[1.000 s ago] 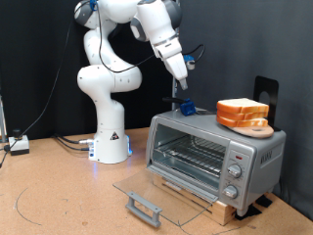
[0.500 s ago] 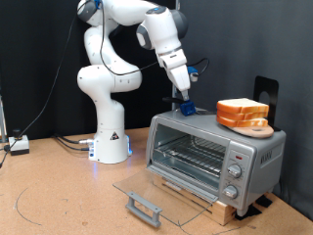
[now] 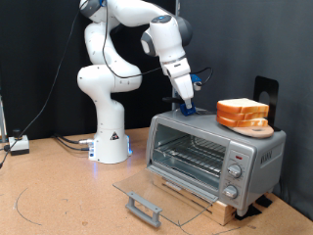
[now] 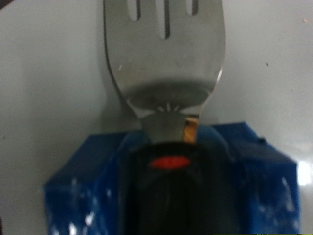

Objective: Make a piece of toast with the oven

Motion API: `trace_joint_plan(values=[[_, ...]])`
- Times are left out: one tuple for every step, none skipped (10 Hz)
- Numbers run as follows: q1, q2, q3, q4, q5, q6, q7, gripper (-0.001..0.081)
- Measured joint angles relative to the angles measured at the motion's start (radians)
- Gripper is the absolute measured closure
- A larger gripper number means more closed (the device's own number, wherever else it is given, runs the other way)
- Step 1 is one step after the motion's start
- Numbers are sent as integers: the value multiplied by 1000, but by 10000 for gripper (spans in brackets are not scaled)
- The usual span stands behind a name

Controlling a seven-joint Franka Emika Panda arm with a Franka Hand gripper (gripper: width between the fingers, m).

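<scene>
One glossy white arm [image 3: 117, 59] is being seen rising from its base on the brown tabletop [image 3: 59, 196] at the exterior view's left, bent over so that the gripper [image 3: 184, 98] is being held just above the top of the oven [image 3: 210, 157], at the end nearer the exterior view's left. One oven is being shown: a boxy silver-grey metal case with rounded corners, its glass door [image 3: 147, 186] being left folded flat toward the exterior view's bottom, a grey bar handle [image 3: 144, 208] at its edge, a wire rack [image 3: 191, 157] being exposed inside and two round knobs [image 3: 233, 174] being stacked in a column at its right. One pile of bread slices [image 3: 242, 114], pale-faced with orange-brown crust, is being kept on the oven's top at the right; a single separate piece of toast is not being made out. In the wrist view one slotted, dull-shining metal spatula blade [image 4: 166, 49] is being shown over a plain grey surface, its dark handle [image 4: 171, 191] being seated in a blue block [image 4: 83, 191]; whether the fingers are apart or together cannot be told. Against the picture a second earlier, the gripper is being found shifted downward, while oven, door and bread are being found unmoved.
</scene>
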Motion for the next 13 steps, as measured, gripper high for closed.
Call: trace_joint_plan(values=[[1, 4, 14, -4, 15, 12, -5, -1], [4, 5, 25, -8, 25, 15, -9, -1], [6, 5, 35, -10, 32, 17, -13, -1], [9, 5, 44, -12, 44, 20, -16, -1], [12, 5, 54, -13, 56, 26, -17, -1], [12, 5, 66, -15, 65, 34, -17, -1], [12, 5, 77, -16, 71, 40, -17, -1], [11, 5, 88, -16, 78, 48, -14, 85], [11, 6, 100, -17, 83, 59, -12, 85], [9, 7, 110, -18, 87, 65, -11, 220], [6, 6, 117, -17, 92, 68, -9, 220], [5, 6, 120, -17, 94, 70, -7, 336], [3, 6, 124, -16, 95, 71, -3, 336]])
